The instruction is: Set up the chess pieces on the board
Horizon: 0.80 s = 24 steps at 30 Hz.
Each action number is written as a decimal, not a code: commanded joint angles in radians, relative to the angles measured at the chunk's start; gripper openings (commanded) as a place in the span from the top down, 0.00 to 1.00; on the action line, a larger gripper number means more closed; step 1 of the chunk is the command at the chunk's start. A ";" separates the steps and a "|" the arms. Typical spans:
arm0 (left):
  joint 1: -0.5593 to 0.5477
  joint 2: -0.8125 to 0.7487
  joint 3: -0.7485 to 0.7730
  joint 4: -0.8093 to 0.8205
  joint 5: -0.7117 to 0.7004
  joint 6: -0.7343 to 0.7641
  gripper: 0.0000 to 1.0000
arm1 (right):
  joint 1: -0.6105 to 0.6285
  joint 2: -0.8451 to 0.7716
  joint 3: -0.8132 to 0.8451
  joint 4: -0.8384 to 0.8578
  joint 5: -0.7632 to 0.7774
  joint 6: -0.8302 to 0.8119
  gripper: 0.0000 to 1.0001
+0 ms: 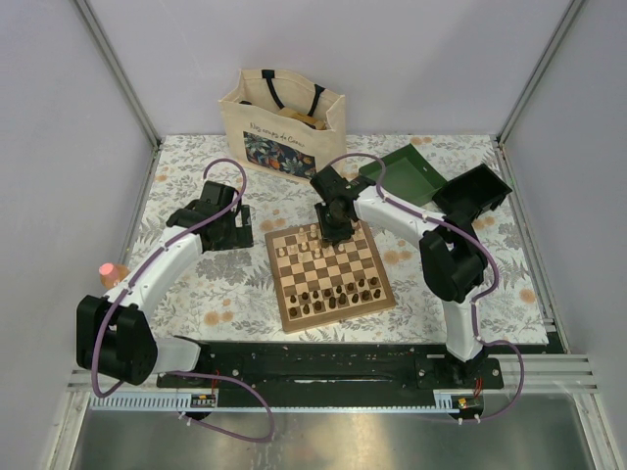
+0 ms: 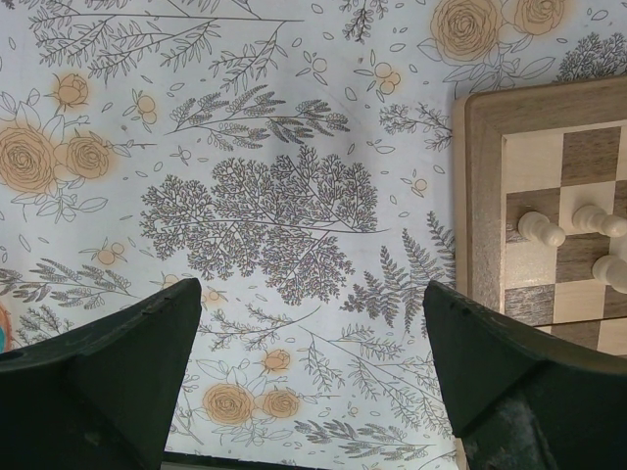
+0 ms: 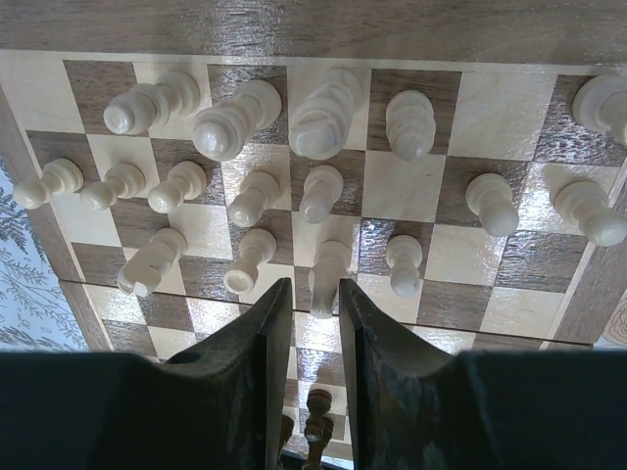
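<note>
The board (image 1: 280, 284) lies in the middle of the table. Cream chess pieces (image 1: 299, 250) fill its far rows and dark pieces (image 1: 338, 292) its near rows. My right gripper (image 1: 336, 230) hangs over the far side of the board. In the right wrist view its jaws (image 3: 315, 284) stand narrowly apart with a cream piece (image 3: 328, 269) between the tips, against the right finger. Several cream pieces (image 3: 235, 122) stand beyond on the board (image 3: 294, 24); dark pieces (image 3: 316, 406) show below. My left gripper (image 2: 313, 323) is open and empty over the floral cloth, left of the board's edge (image 2: 482, 196).
A cream tote bag (image 1: 282, 122) stands at the back. A green box (image 1: 404, 171) and a black box (image 1: 475, 191) sit at the back right. A small pink-orange object (image 1: 110, 271) lies at the left edge. Cream pieces (image 2: 541, 228) stand near the board's left border.
</note>
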 commanded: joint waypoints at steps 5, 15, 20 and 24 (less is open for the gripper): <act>0.004 0.013 0.002 0.013 0.009 0.005 0.01 | 0.010 0.008 0.054 -0.016 0.024 0.006 0.67; 0.003 0.021 0.004 0.011 0.017 0.005 0.01 | 0.012 0.011 0.051 -0.033 0.020 -0.007 0.66; 0.004 0.021 0.005 0.011 0.017 0.006 0.01 | 0.014 0.015 0.048 -0.033 0.017 -0.011 0.66; 0.003 0.021 0.006 0.011 0.017 0.006 0.01 | 0.015 0.019 0.045 -0.034 0.017 -0.014 0.66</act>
